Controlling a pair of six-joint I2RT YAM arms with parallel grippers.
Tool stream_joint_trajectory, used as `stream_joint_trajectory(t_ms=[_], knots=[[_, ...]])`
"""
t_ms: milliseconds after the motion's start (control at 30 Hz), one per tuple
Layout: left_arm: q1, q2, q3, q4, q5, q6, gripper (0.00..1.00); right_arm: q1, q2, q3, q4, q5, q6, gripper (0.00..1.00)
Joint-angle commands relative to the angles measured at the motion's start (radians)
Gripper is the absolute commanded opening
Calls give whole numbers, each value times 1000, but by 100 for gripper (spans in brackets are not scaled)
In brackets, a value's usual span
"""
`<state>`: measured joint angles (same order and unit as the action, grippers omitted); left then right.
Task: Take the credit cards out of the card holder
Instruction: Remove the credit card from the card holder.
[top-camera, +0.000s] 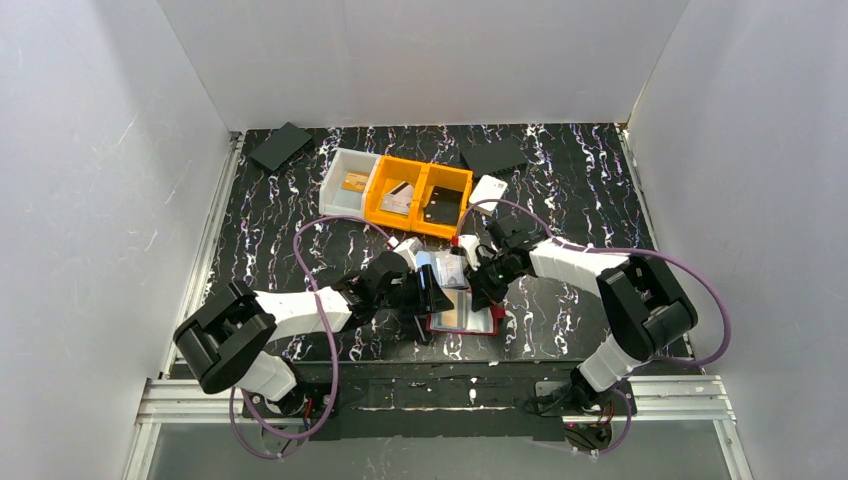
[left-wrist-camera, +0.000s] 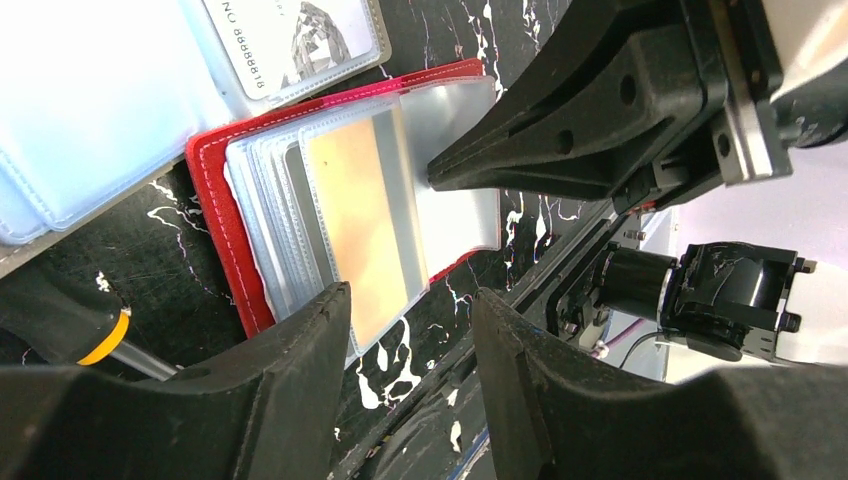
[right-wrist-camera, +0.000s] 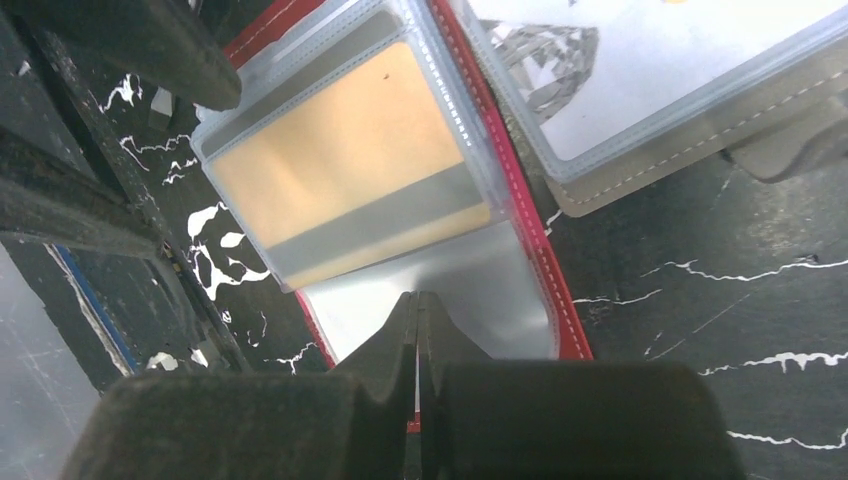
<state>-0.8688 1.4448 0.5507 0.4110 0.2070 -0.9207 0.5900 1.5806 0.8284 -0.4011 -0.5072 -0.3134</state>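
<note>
The red card holder lies open between both arms, its clear sleeves fanned out. An orange credit card sits in the top sleeve. My right gripper is shut, and its tips rest on the empty clear bottom sleeve beside the orange card; its black fingers show in the left wrist view. My left gripper is open at the near edge of the sleeves, one finger over their corner, with the edge of the orange card's sleeve and some table between the jaws.
A second, grey holder with a white card lies just beyond the red one. At the back stand a white bin and two orange bins with cards inside. A loose white card and two black squares lie nearby.
</note>
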Motion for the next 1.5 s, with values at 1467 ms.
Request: stream_joint_trajectory(t_ms=[1467], knots=[[-53, 127, 142, 102, 132, -8, 55, -216, -10, 31, 2, -272, 107, 32]])
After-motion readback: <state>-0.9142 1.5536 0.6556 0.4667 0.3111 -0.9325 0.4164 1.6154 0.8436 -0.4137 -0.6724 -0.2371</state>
